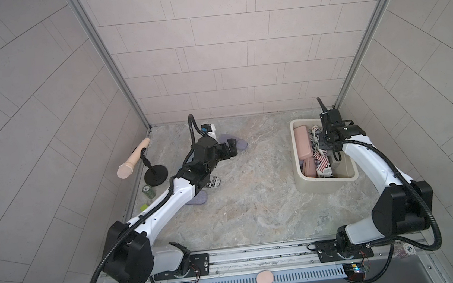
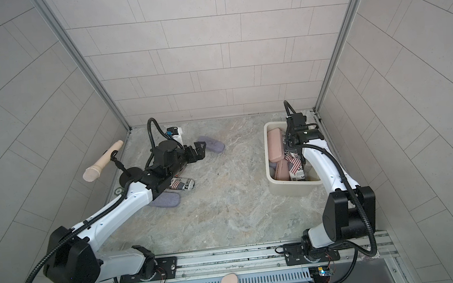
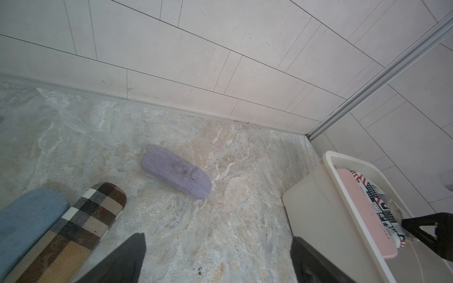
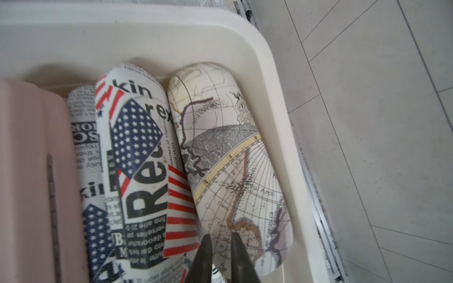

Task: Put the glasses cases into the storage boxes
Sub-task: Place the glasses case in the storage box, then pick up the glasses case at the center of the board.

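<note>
**Right-hand zone.** The cream-white storage box (image 1: pixel 326 187) is standing at the right rear of the marble-patterned table (image 1: pixel 254 202), close to the corner of the tiled walls.
- Inside it, a map-print glasses case (image 4: pixel 232 171) is lying along the box wall.
- A flag-and-newsprint case (image 4: pixel 137 159) is lying against the map-print case.
- A second newsprint case (image 4: pixel 82 147) is lying partly beneath the flag-and-newsprint case.
- A pink case (image 4: pixel 24 183) is resting at the opposite side of the box.

The right end effector (image 4: pixel 221 259) is hanging inside the box just over the map-print glasses case. Its fingers are clenched to a narrow slit, through which the map print is showing.

**Left-hand zone.** The left end effector (image 3: pixel 215 264) is hovering released, with its fingers wide apart, over bare table.
- A lilac case (image 3: pixel 176 178) is lying near it, well apart from the box.
- A plaid case (image 3: pixel 73 232) and a blue case (image 3: pixel 24 220) are lying side by side.
- In a top view, another flag-print case (image 1: pixel 213 181) and a second lilac case (image 1: pixel 198 200) are lying partly under the left arm.
</note>
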### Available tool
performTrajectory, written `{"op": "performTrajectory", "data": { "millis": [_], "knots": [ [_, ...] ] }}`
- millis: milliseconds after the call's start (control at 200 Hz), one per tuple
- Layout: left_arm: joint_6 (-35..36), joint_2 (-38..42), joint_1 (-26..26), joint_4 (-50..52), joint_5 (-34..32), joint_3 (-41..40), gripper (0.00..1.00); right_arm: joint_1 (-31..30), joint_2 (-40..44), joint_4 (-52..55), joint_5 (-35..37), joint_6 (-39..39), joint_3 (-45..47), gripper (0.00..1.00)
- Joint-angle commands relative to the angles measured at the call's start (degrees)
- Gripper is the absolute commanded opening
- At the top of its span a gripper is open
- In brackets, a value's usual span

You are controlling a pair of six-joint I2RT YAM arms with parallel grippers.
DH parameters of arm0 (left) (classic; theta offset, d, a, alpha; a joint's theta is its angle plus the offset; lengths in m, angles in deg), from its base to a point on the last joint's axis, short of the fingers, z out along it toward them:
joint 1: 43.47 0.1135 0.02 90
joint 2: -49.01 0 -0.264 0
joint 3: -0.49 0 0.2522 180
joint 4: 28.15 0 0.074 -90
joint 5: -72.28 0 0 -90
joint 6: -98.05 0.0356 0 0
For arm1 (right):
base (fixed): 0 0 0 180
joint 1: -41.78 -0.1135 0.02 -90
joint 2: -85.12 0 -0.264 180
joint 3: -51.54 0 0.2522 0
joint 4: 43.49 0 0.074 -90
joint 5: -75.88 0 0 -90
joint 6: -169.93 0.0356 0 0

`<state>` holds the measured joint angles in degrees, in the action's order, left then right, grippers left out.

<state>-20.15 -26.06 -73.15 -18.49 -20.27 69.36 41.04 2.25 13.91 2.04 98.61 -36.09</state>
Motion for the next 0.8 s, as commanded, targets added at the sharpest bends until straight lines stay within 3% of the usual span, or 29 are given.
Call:
{"op": "performTrajectory", "data": {
  "millis": [0, 70, 215, 360, 435, 555, 715, 790],
  "knots": [
    [2.2, -0.1, 0.2, 2.9, -4.3, 2.7, 1.00, -1.0, 3.3, 1.1, -3.1, 1.1, -3.7, 0.33],
    [2.2, -1.0, 0.2, 4.5, -7.5, 3.6, 1.00, -2.1, 5.0, 1.5, -5.3, 0.6, -4.9, 0.41],
    [2.6, -5.0, 0.4, 6.9, -9.4, 7.0, 0.97, -4.6, 10.3, -0.8, -12.4, -0.3, -2.4, 0.48],
    [-5.4, -15.4, 1.0, 22.6, -14.4, 19.6, 0.92, -7.6, 16.6, -5.8, -19.7, 0.1, 3.7, 0.56],
    [-12.7, -17.8, 1.4, 31.8, -21.2, 23.5, 0.91, -9.4, 19.3, -7.6, -21.1, 0.4, 5.9, 0.61],
    [-25.4, -16.4, 2.6, 38.7, -26.9, 21.5, 0.92, -10.4, 21.7, -8.5, -22.9, 0.7, 8.4, 0.66],
    [-37.4, -13.1, 5.8, 48.8, -24.7, 16.4, 0.93, -11.4, 22.7, -9.6, -25.0, 0.4, 10.1, 0.66],
    [-39.8, -11.9, 7.9, 51.9, -21.7, 13.2, 0.94, -12.1, 23.6, -11.5, -24.1, 1.0, 11.6, 0.66]
  ]
}}
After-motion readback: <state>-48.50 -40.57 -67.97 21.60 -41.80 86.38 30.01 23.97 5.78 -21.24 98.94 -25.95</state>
